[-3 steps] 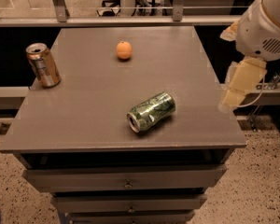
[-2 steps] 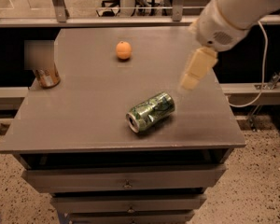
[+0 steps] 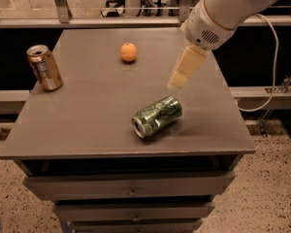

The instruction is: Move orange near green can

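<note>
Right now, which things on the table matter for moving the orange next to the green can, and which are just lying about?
Part of the job:
orange, at the back of the table
green can, on its side near the front
gripper, in the air above the table, right of the orange

Lying about:
brown soda can, upright at the left edge

The claw (image 3: pixel 178 79), a pale blur over the surface (image 3: pixel 87 110) at one o'clock from the green can (image 3: pixel 156 116); its arm (image 3: pixel 223 8) runs off the top edge.
</note>
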You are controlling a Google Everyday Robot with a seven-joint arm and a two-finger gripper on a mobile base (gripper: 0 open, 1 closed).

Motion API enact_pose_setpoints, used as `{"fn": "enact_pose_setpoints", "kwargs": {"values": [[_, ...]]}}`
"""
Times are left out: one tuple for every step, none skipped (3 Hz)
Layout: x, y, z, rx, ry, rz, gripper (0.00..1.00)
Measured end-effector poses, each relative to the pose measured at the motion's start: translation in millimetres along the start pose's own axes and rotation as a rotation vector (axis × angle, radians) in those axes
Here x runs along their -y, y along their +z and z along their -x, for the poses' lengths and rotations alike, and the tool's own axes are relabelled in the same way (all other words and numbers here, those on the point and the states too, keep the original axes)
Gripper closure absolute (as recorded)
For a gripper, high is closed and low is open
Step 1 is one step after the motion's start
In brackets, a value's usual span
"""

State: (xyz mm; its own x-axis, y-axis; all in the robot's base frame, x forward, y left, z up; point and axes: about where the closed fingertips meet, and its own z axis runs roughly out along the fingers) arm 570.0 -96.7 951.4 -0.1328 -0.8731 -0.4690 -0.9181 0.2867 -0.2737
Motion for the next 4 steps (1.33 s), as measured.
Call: {"fn": "enact_pose_setpoints", "kwargs": {"values": [[7.3, 15.6, 7.8, 0.054, 0.045, -0.016, 0.0], [38.0, 54.5, 36.6, 0.153, 0.148, -0.076, 0.0], [59.1, 80.7, 58.1, 0.203, 0.204, -0.116, 0.0], [89.0, 120.1, 79.3, 0.256, 0.274, -0.142, 0.0]]}}
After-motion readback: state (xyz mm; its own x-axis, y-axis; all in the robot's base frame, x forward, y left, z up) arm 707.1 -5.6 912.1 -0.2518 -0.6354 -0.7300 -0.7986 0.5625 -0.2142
